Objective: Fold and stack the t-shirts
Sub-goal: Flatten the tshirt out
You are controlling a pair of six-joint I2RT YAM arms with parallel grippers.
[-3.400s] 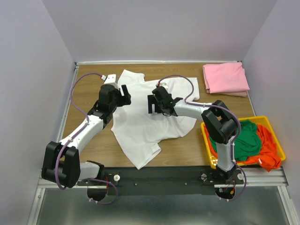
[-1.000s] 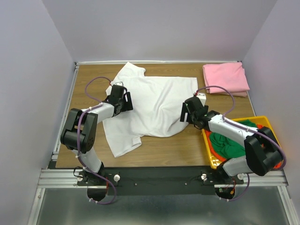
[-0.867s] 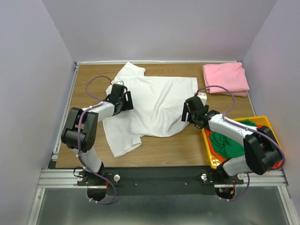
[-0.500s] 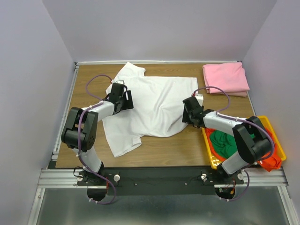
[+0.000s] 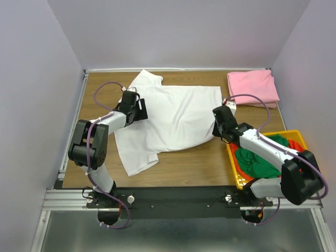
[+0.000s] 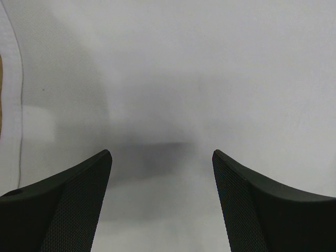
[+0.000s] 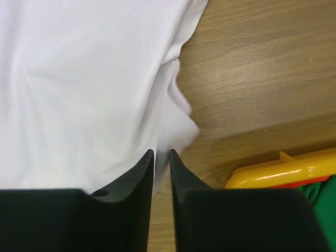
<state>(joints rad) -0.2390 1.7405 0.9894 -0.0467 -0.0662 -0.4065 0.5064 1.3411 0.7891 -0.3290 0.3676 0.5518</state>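
Clamps right gripper [image 7: 161, 153], gaping a second ago, onto right edge of white t-shirt [image 5: 173, 115] spread on table [image 5: 199, 157], likely to drag it flat; holds left gripper [image 6: 161, 153] wide above its left side.

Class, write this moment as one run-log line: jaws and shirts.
left jaws: open over white t-shirt | right jaws: shut on its edge | pink t-shirt: folded, far right corner | green t-shirt: in yellow basket

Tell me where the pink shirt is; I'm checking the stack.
Top view: pink shirt lies folded at the far right corner of the table, beyond the basket.
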